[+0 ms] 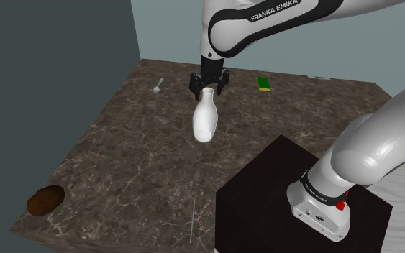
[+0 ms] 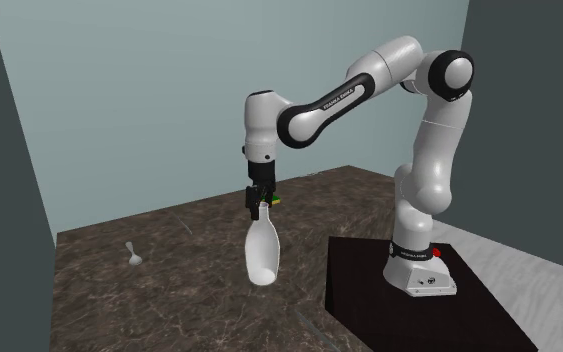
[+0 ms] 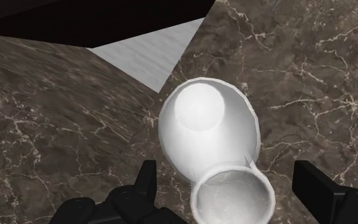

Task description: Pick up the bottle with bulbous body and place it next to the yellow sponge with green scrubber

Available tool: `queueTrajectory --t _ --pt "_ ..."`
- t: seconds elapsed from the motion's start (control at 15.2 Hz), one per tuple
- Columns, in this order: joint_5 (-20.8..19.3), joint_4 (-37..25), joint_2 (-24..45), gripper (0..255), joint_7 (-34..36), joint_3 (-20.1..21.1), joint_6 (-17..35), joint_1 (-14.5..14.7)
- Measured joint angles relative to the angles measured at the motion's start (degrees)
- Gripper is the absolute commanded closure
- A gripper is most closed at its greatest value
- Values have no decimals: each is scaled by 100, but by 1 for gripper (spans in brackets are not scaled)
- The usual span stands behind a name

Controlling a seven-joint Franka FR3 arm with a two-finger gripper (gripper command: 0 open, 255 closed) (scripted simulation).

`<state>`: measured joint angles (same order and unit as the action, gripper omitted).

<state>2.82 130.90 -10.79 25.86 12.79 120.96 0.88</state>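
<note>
The black claw [image 1: 209, 92] hung at the upper middle of the shoulder view, its fingers spread. In the wrist view its fingers [image 3: 147, 181] stood on either side of the white bottle's [image 3: 203, 127] open mouth, with a strip of marbled table [image 3: 56, 127] showing between each finger and the rim, so it pinched nothing. The bottle [image 1: 204, 121] stood nearly upright directly under the claw, neck up between the fingers, its bulbous body spreading below. Whether its base touched the table could not be told. The green-topped sponge [image 1: 264, 84] lay to the right of the claw in the shoulder view, well apart from the bottle. A small white spoon [image 1: 157, 87] lay to the left.
</note>
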Motion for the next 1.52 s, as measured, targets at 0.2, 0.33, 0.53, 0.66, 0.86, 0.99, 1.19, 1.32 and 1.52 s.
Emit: queueTrajectory --t 0.2,0.33,0.53,0.66,0.86,0.99,1.19,1.32,1.52 --pt "0 6 2 0 0 0 9 0" --pt "0 6 2 255 0 0 9 0" --pt "0 4 0 255 0 1 8 0" --pt "-1 4 0 255 0 1 8 0" --pt "-1 5 0 255 0 1 9 0" --pt "1 -14 -9 255 -4 -2 -22 -1" --pt "13 -142 -91 255 -15 -14 -231 -2" --pt "18 -248 -136 255 -20 -21 -381 -2" --pt "25 -422 -201 255 -27 -32 -620 -4"
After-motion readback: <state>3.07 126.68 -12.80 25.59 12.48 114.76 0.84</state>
